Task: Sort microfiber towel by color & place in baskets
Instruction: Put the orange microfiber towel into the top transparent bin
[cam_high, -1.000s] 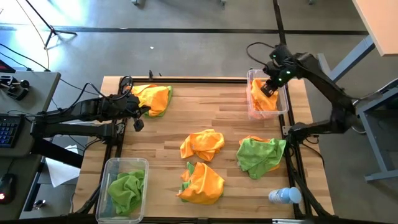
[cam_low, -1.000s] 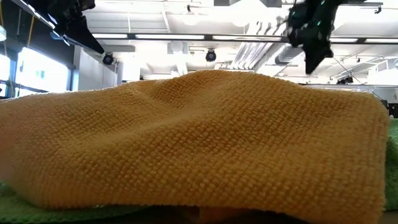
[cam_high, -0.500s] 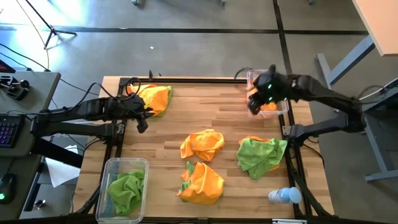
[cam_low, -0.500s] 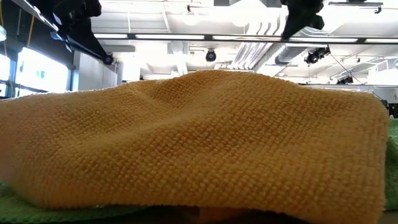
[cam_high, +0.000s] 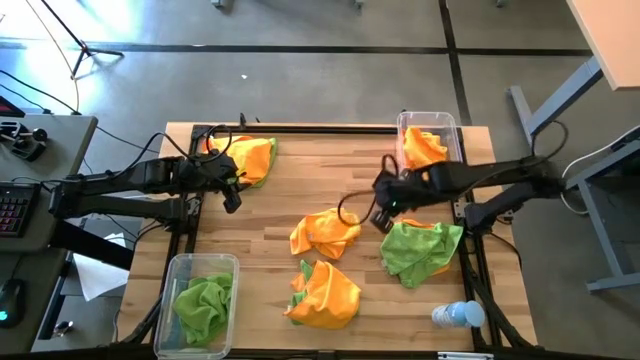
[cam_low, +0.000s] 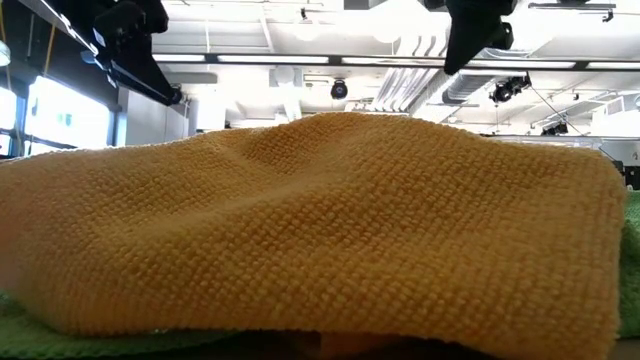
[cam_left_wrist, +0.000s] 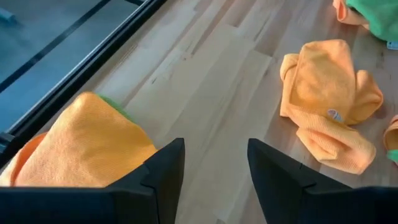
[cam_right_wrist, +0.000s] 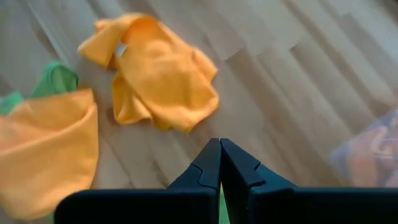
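Note:
Orange and lime green microfiber towels lie about the table. One orange towel over green (cam_high: 247, 157) lies at the far left, a crumpled orange one (cam_high: 325, 232) in the middle, and an orange one over green (cam_high: 325, 291) near the front. A green one over orange (cam_high: 420, 250) lies at the right. The far right basket (cam_high: 452, 172) holds an orange towel (cam_high: 424, 148). The near left basket (cam_high: 177, 268) holds a green towel (cam_high: 204, 303). My left gripper (cam_left_wrist: 214, 180) is open, just beside the far-left pile (cam_left_wrist: 81, 143). My right gripper (cam_right_wrist: 221, 163) is shut over bare wood between the middle towel (cam_right_wrist: 155, 74) and the green one.
A clear bottle with a blue cap (cam_high: 458, 315) lies at the near right corner. Black rails frame the table's edges (cam_high: 300, 128). Bare wood shows in the middle of the far half (cam_high: 330, 170). In the low view an orange towel (cam_low: 320, 230) fills most of the picture.
My right gripper has come out of the far right basket, leaving the orange towel in it. It has swung toward the table's middle and near side, and now hangs between the middle orange towel and the green one.

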